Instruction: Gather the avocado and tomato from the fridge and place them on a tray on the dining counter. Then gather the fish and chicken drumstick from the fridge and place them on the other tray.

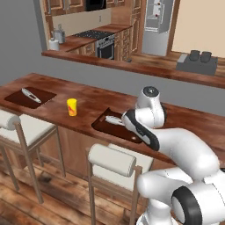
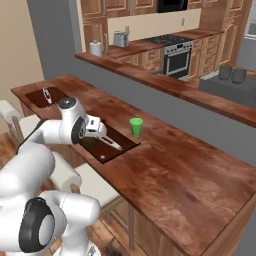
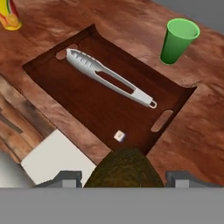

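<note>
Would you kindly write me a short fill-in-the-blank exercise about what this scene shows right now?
1. The gripper holds an ____ between its jaws, above the near tray.
2. A pair of white ____ lies inside that tray.
3. The cup just beyond the tray is ____ in colour.
4. The trays sit on the dining ____.

Missing words: avocado; tongs; green; counter

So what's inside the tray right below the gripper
White tongs lie across the dark tray, with a small pale speck near its front edge. The avocado held by the gripper hides the nearest rim.
</note>
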{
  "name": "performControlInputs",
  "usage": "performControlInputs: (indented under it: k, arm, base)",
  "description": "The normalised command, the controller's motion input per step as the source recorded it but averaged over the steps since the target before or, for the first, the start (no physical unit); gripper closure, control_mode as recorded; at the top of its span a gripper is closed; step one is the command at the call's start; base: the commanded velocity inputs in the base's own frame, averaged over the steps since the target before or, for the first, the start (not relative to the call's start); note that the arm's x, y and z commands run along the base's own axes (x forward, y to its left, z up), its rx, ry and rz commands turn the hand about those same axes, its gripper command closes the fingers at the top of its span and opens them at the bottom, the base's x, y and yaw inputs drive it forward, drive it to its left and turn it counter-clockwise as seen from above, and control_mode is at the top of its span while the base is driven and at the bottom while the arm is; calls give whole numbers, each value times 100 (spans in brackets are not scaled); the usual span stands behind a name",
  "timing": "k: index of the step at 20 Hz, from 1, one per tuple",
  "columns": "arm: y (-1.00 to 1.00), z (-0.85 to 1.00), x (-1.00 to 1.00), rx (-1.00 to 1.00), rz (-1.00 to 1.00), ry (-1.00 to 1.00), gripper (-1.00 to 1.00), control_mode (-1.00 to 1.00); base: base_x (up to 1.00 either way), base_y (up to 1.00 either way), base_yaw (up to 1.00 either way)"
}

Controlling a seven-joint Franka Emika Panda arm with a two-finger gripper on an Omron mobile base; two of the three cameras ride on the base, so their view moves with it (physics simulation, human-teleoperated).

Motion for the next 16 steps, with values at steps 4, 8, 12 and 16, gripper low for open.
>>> performControlInputs:
  k: [4,8,12,16]
  arm:
    - [0,-30,40,0,0,0,100,-100]
    - [0,-30,21,0,0,0,100,-100]
    - [0,-32,18,0,0,0,100,-100]
    - [-3,-16,15,0,0,0,100,-100]
  base:
    - [0,0,0]
    - [0,0,0]
    - [0,0,0]
    - [0,0,0]
